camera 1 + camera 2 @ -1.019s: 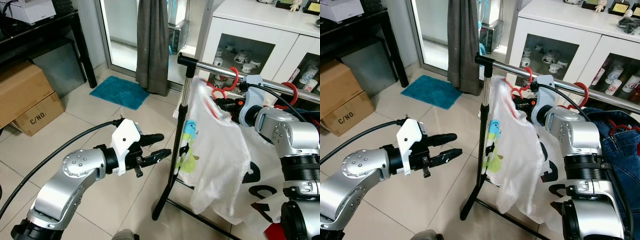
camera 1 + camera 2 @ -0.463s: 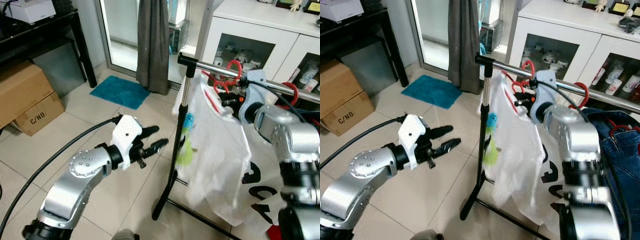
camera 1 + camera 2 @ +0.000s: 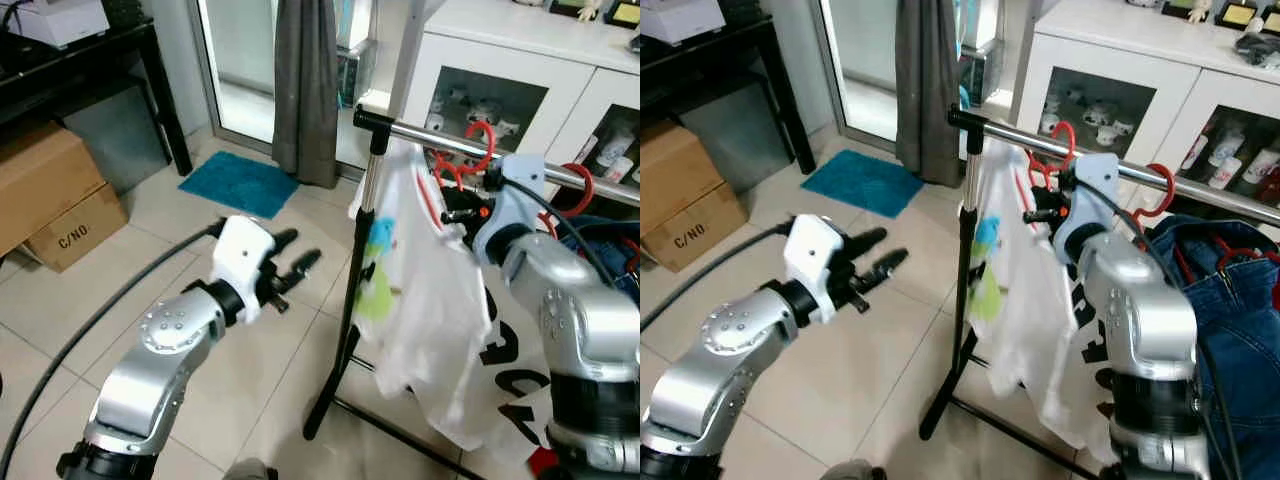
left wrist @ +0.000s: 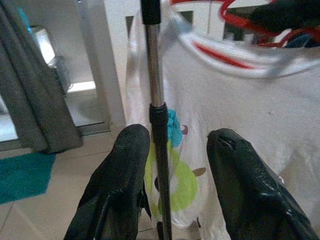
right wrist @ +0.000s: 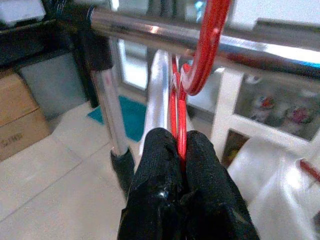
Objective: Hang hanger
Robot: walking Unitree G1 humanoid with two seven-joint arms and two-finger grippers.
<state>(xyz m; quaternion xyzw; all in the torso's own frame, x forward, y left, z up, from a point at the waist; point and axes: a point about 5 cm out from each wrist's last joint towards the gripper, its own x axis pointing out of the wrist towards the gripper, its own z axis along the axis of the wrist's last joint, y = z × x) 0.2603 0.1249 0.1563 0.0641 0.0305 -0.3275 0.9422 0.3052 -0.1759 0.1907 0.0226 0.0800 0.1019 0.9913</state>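
Right gripper [image 5: 177, 155], lower centre of the right wrist view, is clamped on the red hanger [image 5: 207, 47] at its neck; the hook is in front of the chrome rail [image 5: 160, 32] across the top of frame, not yet hung over it. In the left eye view, the hanger is held upper right of centre at the rail, the white T-shirt [image 3: 420, 300] draped below it beside the rack post [image 3: 350, 300]. Left gripper [image 3: 290, 270], centre left, hangs spread and empty. In the left wrist view its fingers [image 4: 120, 190] frame the post, not touching. Risk: withdrawing sideways before releasing could drag the hook off the rail's end, dropping the shirt.
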